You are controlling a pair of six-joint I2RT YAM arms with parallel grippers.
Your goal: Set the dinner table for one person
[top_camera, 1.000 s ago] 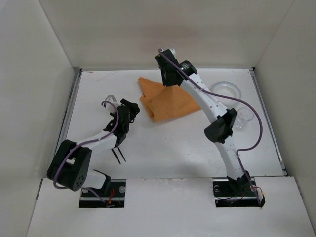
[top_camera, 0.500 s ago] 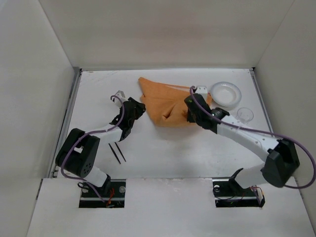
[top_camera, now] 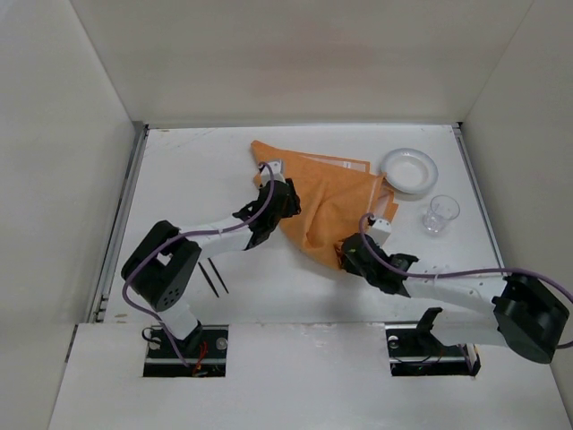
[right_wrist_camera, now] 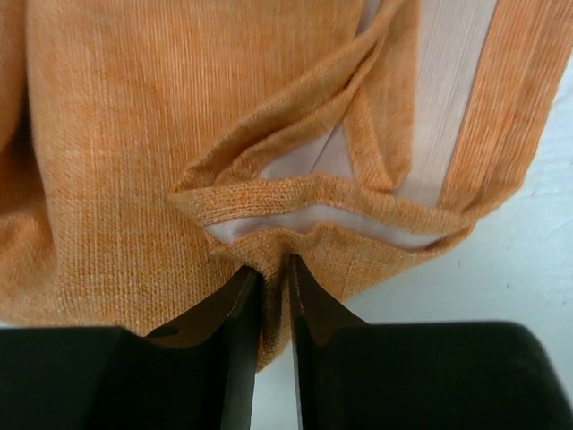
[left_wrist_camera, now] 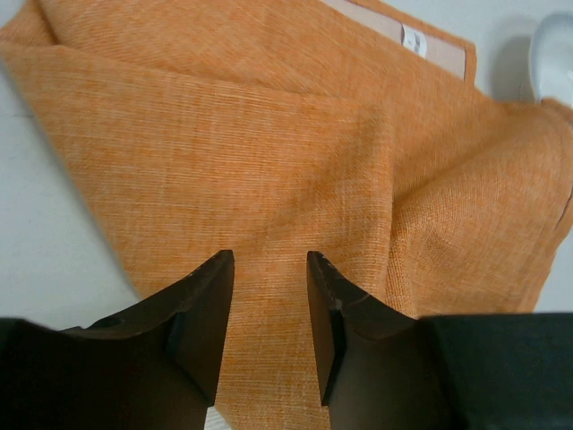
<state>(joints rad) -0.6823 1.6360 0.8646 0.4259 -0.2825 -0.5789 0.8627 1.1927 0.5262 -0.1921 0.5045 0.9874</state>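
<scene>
The orange cloth (top_camera: pixel 322 199) lies partly spread on the white dinner table (top_camera: pixel 179 179), from the back middle down toward the near right. My right gripper (top_camera: pixel 346 256) is shut on the cloth's near corner; in the right wrist view the jaws (right_wrist_camera: pixel 275 270) pinch a folded hem of the cloth (right_wrist_camera: pixel 134 179). My left gripper (top_camera: pixel 285 202) is over the cloth's left edge. In the left wrist view its fingers (left_wrist_camera: pixel 269 269) stand apart and empty just above the cloth (left_wrist_camera: pixel 269 134).
A white plate (top_camera: pixel 410 170) sits at the back right, its rim also in the left wrist view (left_wrist_camera: pixel 555 45). A clear glass (top_camera: pixel 440 213) stands in front of the plate. Two thin black chopsticks (top_camera: pixel 215 278) lie near the left arm's base.
My right gripper has drawn the cloth's corner toward the near edge, stretching the cloth out. My left gripper has moved right onto the cloth's left edge.
</scene>
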